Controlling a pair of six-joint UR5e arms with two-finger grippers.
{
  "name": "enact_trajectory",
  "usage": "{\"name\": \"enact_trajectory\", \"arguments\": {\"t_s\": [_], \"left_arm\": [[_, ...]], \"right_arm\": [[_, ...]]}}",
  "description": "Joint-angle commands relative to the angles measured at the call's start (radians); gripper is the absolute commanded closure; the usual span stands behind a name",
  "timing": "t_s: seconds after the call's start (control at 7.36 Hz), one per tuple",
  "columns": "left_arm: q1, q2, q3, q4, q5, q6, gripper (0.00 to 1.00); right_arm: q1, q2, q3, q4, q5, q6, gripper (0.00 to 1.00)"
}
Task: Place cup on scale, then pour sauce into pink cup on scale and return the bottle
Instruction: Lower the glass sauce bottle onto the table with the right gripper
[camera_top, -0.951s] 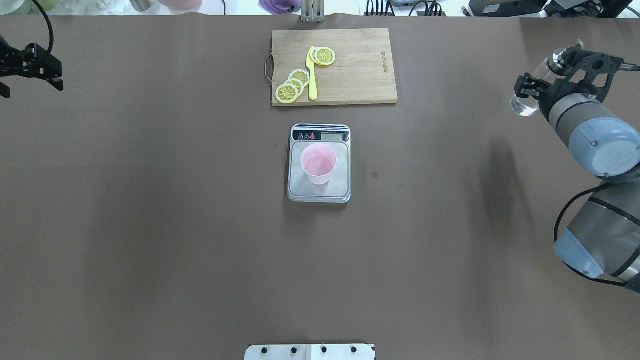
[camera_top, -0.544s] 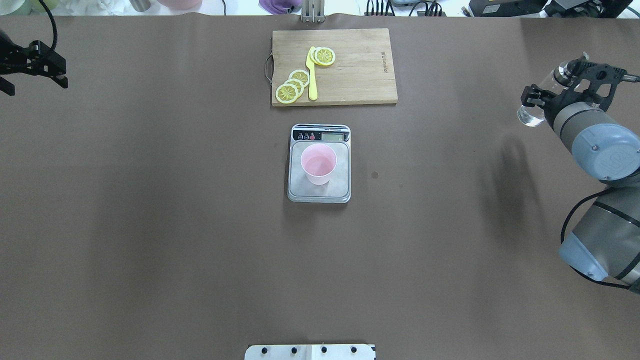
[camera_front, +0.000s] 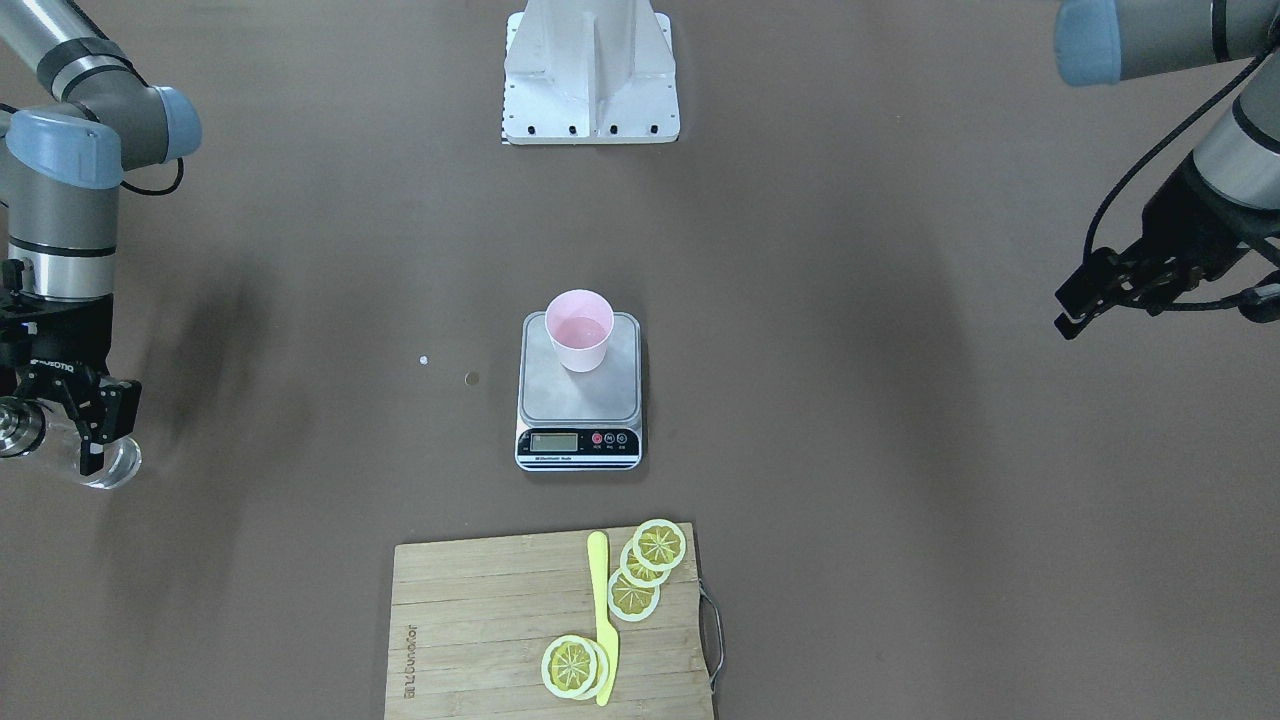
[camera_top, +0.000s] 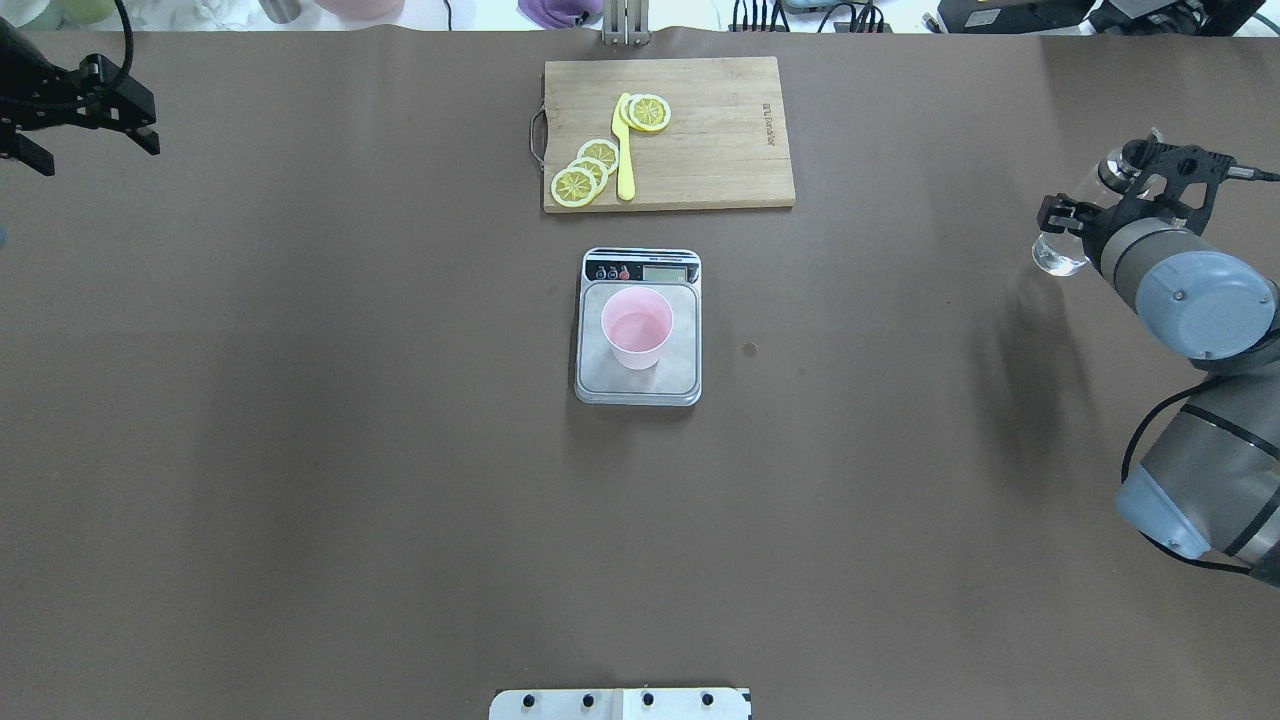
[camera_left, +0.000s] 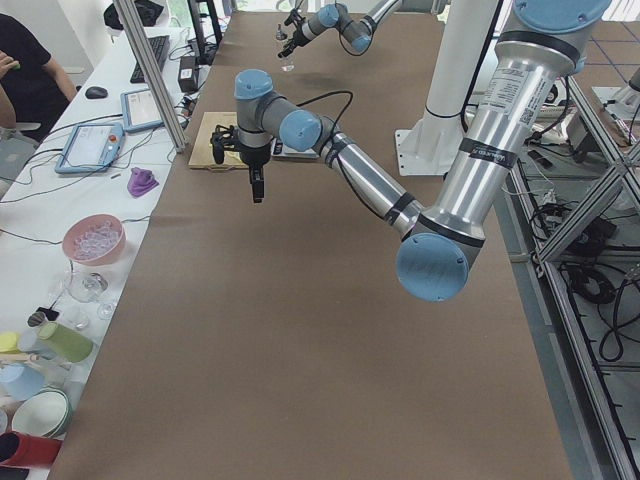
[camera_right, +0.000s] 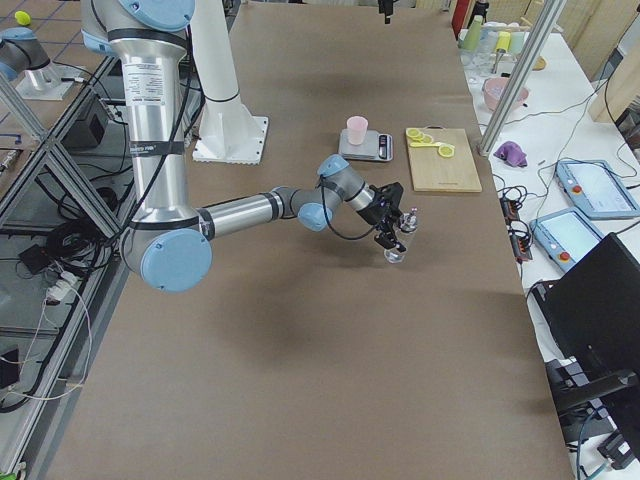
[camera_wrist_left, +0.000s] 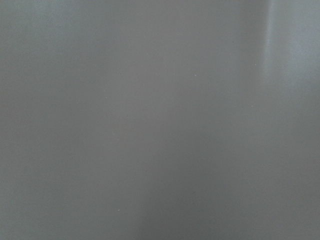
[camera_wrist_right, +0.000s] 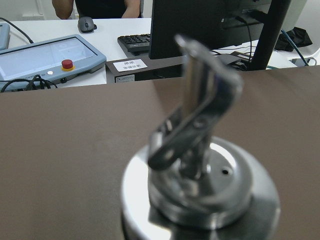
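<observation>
Bottle (camera_top: 1062, 250) sits clamped between the fingers of the right gripper (camera_top: 1080, 212), well off to the robot's right of the scale (camera_top: 640, 388) and near that end of the table. From across the table it looks tilted, its silver cap (camera_wrist_right: 200, 165) leaning away from the scale, with clear glass showing below the fingers. I cannot tell whether its base touches the table. The right wrist camera is filled by that shiny spout, close up and a bit blurred. Back at the middle, the cup (camera_top: 637, 335) stands upright on the scale's grey platform, towards the edge farthest from the display, with bare steel around it. The left gripper (camera_top: 88, 150) hangs well apart from the scale on the opposite side, jaws spread wide and holding nothing; its wrist camera sees only plain brown tabletop. Just beyond the display end of the scale, on the side away from the robot, lies a wooden board (camera_top: 720, 150) carrying lemon slices (camera_top: 585, 172) and a yellow knife (camera_top: 625, 165) that lies between them.
</observation>
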Motion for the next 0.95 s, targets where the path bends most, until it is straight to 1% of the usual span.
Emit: {"name": "enact_trajectory", "arguments": {"t_s": [0.0,0.82], "left_arm": [[0.001,0.002,0.003,0.000,0.000,-0.003,0.02],[0.003,0.007,0.020,-0.002,0.000,0.002,0.02]], "right_arm": [[-0.004,0.007,-0.031,0.000,0.005,-0.010,1.00],[-0.033,0.007,-0.032,0.002,0.004,-0.010,1.00]]}}
